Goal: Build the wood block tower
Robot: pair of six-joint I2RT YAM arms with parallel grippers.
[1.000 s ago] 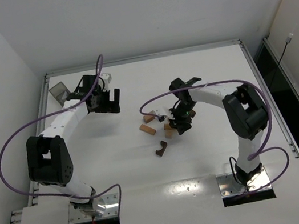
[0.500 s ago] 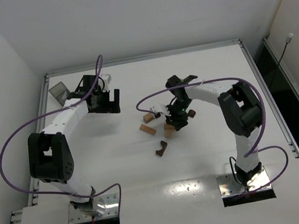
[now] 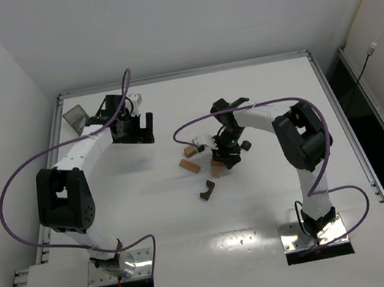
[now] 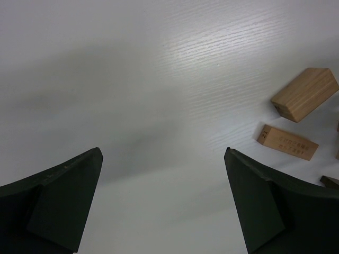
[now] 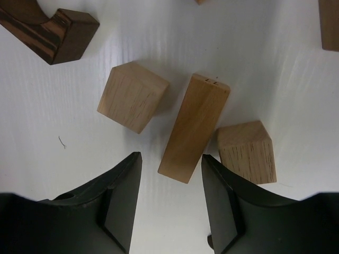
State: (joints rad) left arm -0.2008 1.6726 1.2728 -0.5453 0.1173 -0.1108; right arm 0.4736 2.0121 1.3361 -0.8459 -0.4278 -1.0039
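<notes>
Grasp setup, right gripper (image 5: 170,156): jaws stood open with nothing held, fingers straddling the lower end of the long tan brick (image 5: 193,129) at centre frame of the right wrist view. The brick lay flat on the table (image 5: 79,174), its long axis leaning toward the upper right, so not quite square to the pads.

Clutter around it:
- left tan cube (image 5: 132,98) sat near the brick's upper-left side; couldn't tell whether they touched
- right tan cube (image 5: 246,151) looked to be touching the brick's lower-right side, just above the right fingertip
- dark arch (image 5: 50,29) sat in the upper-left corner, well apart

No tower existed. In the top view the wood blocks lay loose at mid-frame, nothing stacked.

My read on doing this pick well:
- twist the wrist slightly so the pads met the brick's long faces flat
- shift up the frame toward the brick's middle, since an end grip would likely let it droop or pivot
- that shift put the right finger on course for the right tan cube, so either come down in the gap or accept nudging the cube aside
- close slowly, because light pieces like these probably skate on the smooth tabletop

Left gripper (image 4: 163,153): wide open, empty, over bare table. A tan block (image 4: 304,94) and a printed tan brick (image 4: 287,143) sat at the right edge of its wrist view, clear of the fingers.
</notes>
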